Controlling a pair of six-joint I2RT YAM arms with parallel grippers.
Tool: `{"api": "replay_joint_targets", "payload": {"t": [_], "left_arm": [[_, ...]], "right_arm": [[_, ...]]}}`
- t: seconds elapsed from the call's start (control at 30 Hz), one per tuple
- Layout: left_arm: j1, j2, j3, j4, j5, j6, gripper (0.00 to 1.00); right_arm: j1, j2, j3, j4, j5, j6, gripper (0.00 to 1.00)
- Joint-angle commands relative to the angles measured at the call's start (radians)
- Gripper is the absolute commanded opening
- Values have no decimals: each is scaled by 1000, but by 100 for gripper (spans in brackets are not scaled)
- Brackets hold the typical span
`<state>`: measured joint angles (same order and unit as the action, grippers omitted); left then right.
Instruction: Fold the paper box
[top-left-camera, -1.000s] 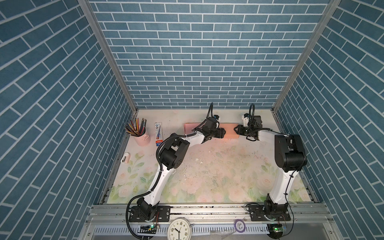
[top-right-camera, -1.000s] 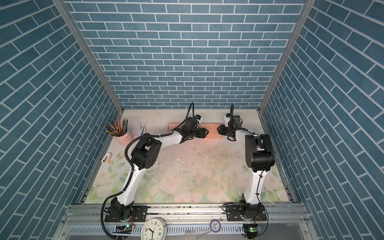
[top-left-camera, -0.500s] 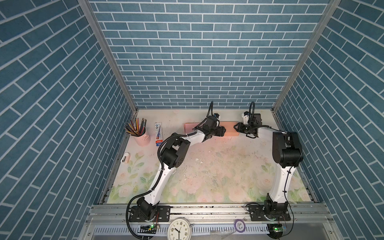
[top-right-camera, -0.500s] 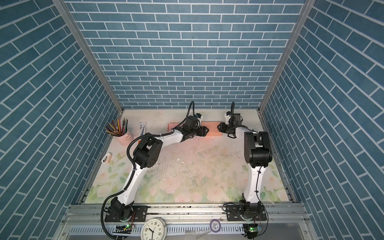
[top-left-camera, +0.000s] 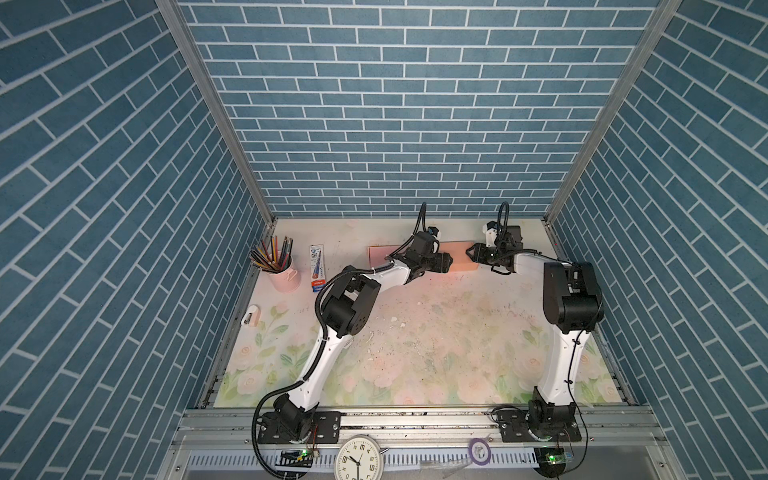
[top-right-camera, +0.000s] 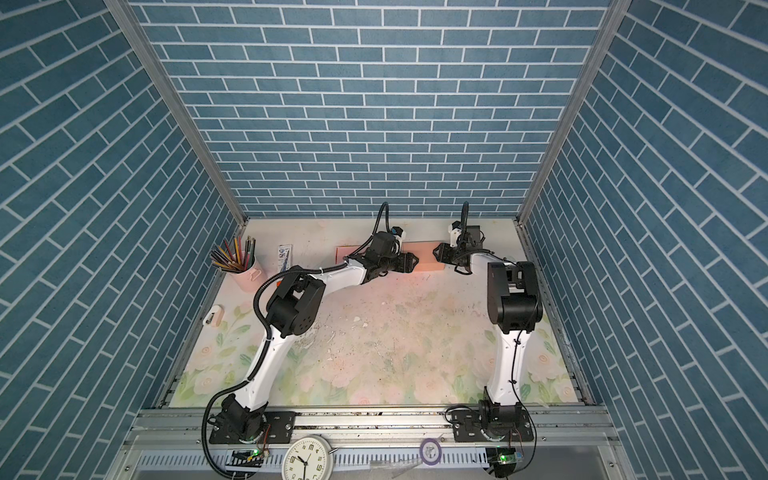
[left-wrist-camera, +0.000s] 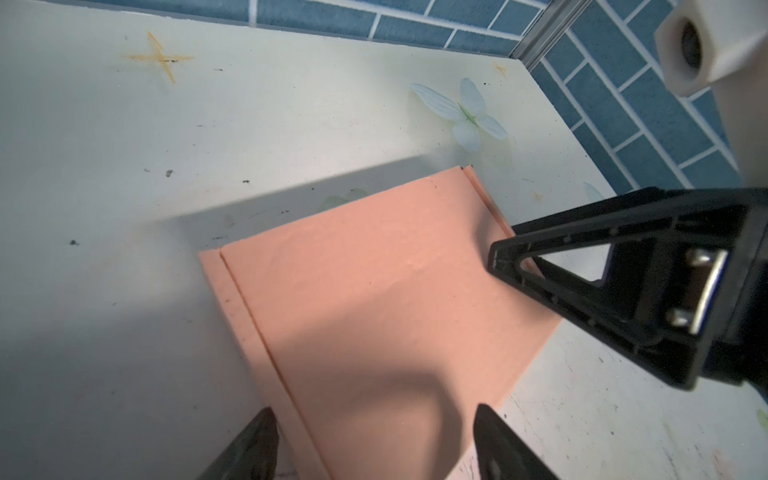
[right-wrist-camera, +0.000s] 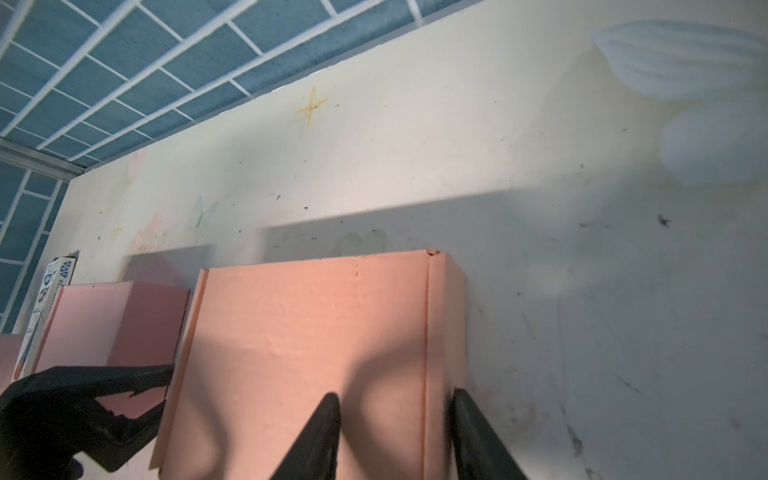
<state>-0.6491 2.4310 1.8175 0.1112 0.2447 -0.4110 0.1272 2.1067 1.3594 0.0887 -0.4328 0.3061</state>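
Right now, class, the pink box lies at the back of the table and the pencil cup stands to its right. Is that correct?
Not quite. The cup stands to the left of the box, as both top views show. The box does lie at the back of the table.

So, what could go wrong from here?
The right gripper straddles an end edge of the paper box; closing there could crush that fold. The left gripper hovers open close by, so the two could collide. Neither seems to grip the box, so a push might slide it.
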Motion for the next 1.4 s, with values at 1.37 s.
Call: {"api": "replay_joint_targets", "payload": {"t": [1.37], "left_arm": [[-24, -425, -484, 130, -79, 98, 88]], "right_arm": [[11, -439, -321, 7, 15, -27, 89]]}}
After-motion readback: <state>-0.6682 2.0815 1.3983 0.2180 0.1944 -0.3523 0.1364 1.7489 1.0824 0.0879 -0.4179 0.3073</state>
